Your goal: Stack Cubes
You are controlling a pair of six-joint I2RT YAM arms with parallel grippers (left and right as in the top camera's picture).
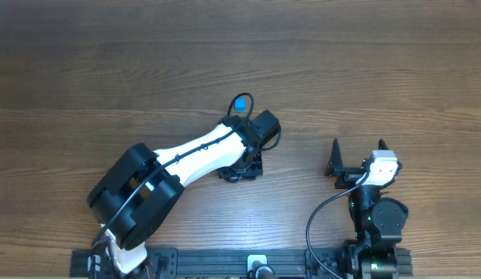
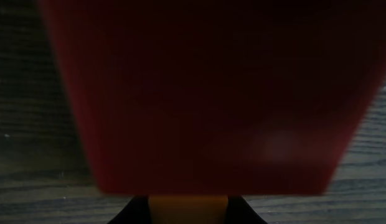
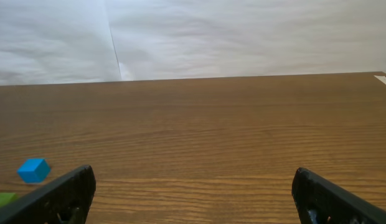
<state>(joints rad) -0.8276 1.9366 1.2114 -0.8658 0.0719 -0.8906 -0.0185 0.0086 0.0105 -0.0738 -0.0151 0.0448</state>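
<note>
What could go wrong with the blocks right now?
1. The red cube sits right up against the left end effector's camera and hides most of the table, so stacking could go off-centre and topple.
2. The blue cube lies close beside that arm; a swing could knock it away.
3. The right end effector is open and apart from the cubes, so it probably could not catch a slip.

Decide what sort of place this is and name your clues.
Probably a robotics test bench: a wooden table, a left arm and right arm mounted along its edge, a blue cube, and a plain white backdrop.
</note>
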